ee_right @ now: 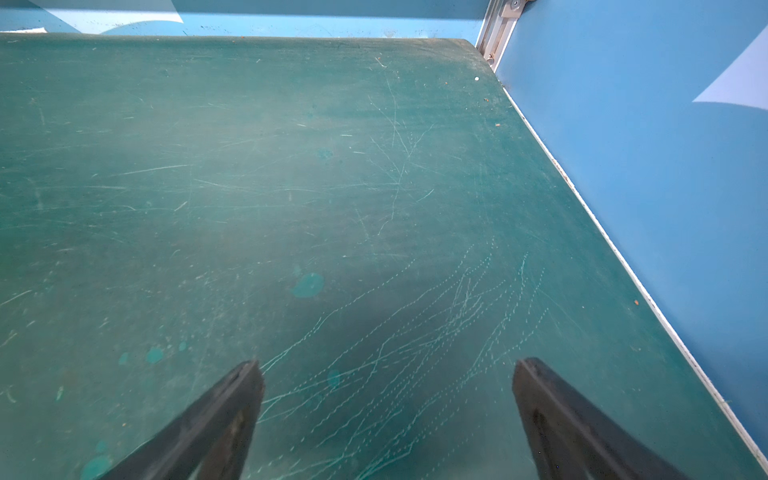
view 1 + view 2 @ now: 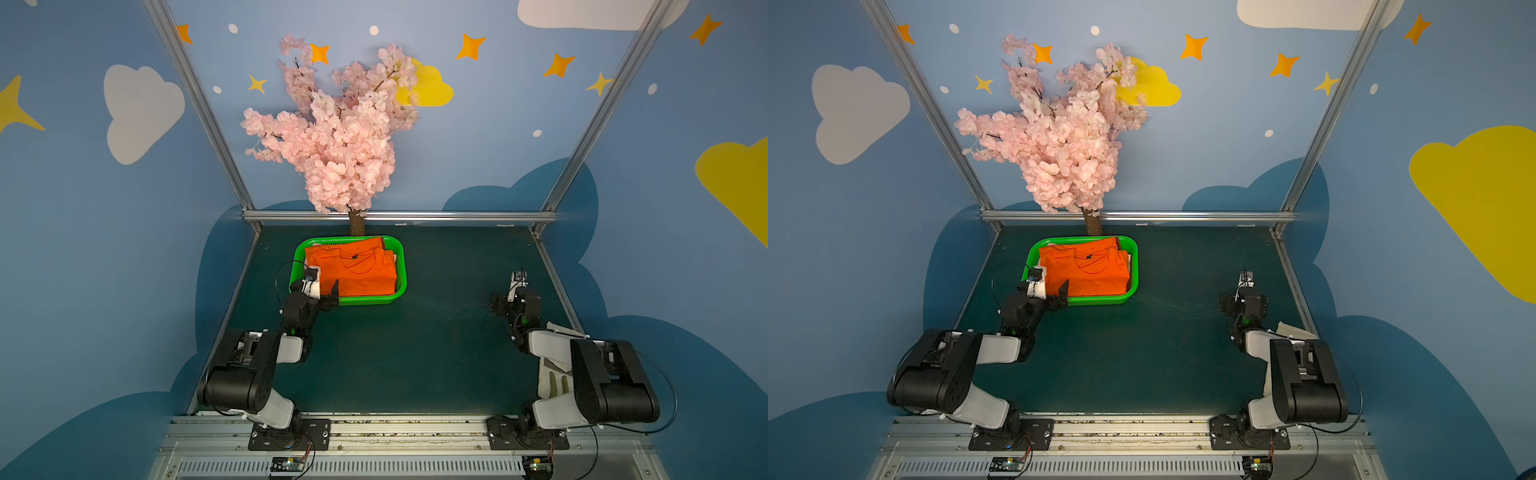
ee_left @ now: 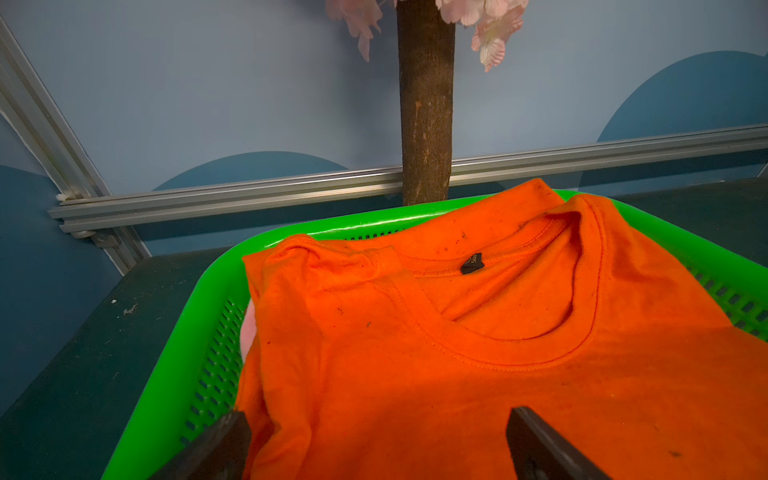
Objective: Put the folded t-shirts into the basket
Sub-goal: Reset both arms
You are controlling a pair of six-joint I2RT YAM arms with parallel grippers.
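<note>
Spread wide and empty on the left gripper [image 3: 378, 419], low over the near edge of the orange shirt [image 3: 457, 374], topmost in the basket [image 3: 291, 232]. Spread too on the right gripper [image 1: 386, 370], above the table [image 1: 291, 166]. Risk: snagging cloth on retreat, dragging it askew. Scuffed green top; blue walls [image 3: 208, 104], trunk [image 3: 426, 104] behind.

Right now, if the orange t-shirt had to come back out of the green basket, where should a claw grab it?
Probably the orange t-shirt's near folded edge, from the robot's side: it lies flat on top, up at the green basket rim, and the open left claw sits right there. The tree trunk crowds the far side.
</note>
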